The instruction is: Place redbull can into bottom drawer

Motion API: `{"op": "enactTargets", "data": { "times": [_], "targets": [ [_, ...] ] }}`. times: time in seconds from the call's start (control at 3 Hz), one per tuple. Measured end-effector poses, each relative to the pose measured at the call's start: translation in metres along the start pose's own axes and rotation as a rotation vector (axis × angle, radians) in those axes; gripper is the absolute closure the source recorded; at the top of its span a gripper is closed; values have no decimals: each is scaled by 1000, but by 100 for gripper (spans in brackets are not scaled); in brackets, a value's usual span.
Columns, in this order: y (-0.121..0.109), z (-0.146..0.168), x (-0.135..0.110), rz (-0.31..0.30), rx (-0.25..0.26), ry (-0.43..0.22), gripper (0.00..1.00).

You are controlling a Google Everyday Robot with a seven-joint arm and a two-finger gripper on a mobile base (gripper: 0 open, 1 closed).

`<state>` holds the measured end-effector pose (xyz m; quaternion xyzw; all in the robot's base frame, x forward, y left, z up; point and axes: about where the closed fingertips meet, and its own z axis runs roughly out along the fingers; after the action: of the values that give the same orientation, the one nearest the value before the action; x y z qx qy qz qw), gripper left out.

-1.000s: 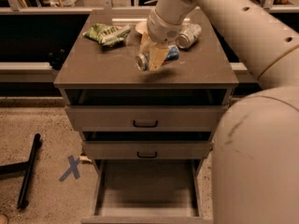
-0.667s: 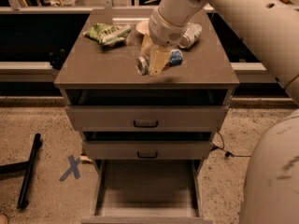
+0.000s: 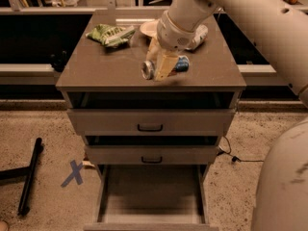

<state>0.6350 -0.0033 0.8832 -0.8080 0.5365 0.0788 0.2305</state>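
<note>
The redbull can (image 3: 181,64) is held sideways just above the cabinet top (image 3: 106,69), near the front edge. Its silver end (image 3: 147,70) points left and its blue body shows to the right. My gripper (image 3: 160,60) reaches down from the upper right, with its tan fingers (image 3: 166,67) closed on the can's middle, one behind it and one in front. The bottom drawer (image 3: 151,191) is pulled fully open below, and its flat grey floor is bare. The two upper drawers are partly open.
A green snack bag (image 3: 110,34), a white plate (image 3: 150,28) and a white-and-blue item (image 3: 198,35) lie at the back of the cabinet top. A black pole (image 3: 30,177) and a blue tape X (image 3: 73,173) are on the floor at left. The robot body (image 3: 284,182) fills the lower right.
My arm's bulk has moved slightly to the right. The gripper stays at the can near the front of the cabinet top.
</note>
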Motion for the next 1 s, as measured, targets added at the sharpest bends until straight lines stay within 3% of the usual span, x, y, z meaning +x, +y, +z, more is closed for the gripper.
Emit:
{"op": "enactTargets", "data": {
  "times": [0.33,1.0],
  "targets": [
    [14,4,-11,70,27,-92,100],
    [79,71,-41,230,-56,-243,100]
  ]
}}
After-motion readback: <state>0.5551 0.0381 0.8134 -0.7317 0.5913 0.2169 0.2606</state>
